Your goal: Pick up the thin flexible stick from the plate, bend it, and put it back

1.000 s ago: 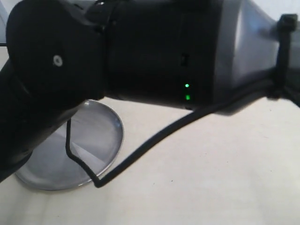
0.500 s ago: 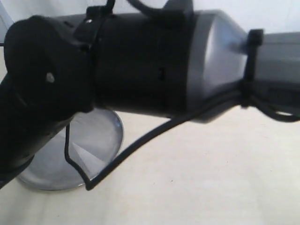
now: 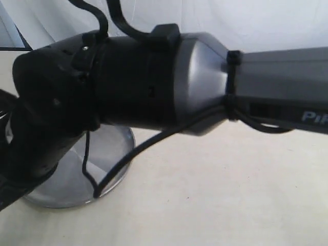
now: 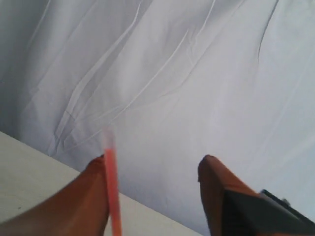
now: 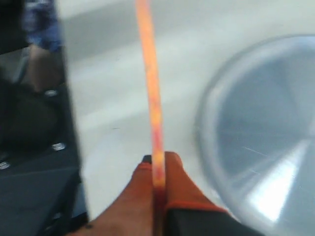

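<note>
Right gripper [image 5: 158,166] is shown clamped shut on the thin stick [image 5: 150,83], which is gripped near one end and held beside the plate, not on it. In the wide view, most of the scene is blocked by a big black and grey robot arm [image 3: 154,82]. Beneath it a pale table [image 3: 230,205] is seen, with the round steel plate [image 3: 110,143] resting on it. No stick is seen on the plate's visible part. A black cable [image 3: 128,159] is looped across the plate's edge. The left gripper [image 4: 155,164] is held wide apart. The stick's blurred pale end is seen beside one orange finger [image 4: 83,196], and whether it touches cannot be told. The pickup is judged done. A slight curve is seen in the stick, but whether the bend is finished cannot be told. The return to the plate is not yet done.
</note>
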`<state>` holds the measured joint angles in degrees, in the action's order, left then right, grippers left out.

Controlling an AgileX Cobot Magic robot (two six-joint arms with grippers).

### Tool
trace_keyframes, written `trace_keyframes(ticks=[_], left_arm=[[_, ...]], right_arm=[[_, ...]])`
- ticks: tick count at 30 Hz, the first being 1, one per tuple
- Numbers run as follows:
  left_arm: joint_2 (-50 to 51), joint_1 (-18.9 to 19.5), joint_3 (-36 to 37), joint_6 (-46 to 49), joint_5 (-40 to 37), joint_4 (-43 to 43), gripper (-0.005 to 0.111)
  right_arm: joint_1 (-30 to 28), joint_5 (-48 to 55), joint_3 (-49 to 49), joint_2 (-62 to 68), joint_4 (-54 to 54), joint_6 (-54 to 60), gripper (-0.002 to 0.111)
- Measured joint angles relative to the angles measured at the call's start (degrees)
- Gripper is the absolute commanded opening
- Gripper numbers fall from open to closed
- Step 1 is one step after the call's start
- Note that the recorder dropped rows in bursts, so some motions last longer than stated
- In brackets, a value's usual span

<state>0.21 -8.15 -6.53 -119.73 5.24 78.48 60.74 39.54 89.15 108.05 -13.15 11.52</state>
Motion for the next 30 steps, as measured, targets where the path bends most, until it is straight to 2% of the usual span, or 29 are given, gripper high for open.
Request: trace_keyframes(ticks=[4, 11, 25, 28, 30], left_arm=[[0.0, 0.0, 0.0, 0.1, -0.1, 2.7, 0.052], [0.0, 0.0, 0.0, 0.1, 0.0, 4.7, 0.052], [0.0, 0.0, 0.0, 0.1, 0.0, 11.9, 0.052], [0.0, 0.0, 0.0, 0.1, -0.1, 12.3, 0.052], [0.0, 0.0, 0.0, 0.1, -0.1, 12.3, 0.052]], right_arm=[[-4.2, 0.1, 0.0, 2.4, 7.6, -7.3, 0.0], [-11.4, 2.3, 0.0, 9.8, 9.8, -9.6, 0.0], [-12.0, 1.4, 0.0, 17.2, 11.5, -9.6, 0.0], [-12.0, 1.2, 0.0, 17.5, 11.6, -9.6, 0.007], [-12.0, 1.0, 0.0, 17.6, 11.6, -9.6, 0.02]])
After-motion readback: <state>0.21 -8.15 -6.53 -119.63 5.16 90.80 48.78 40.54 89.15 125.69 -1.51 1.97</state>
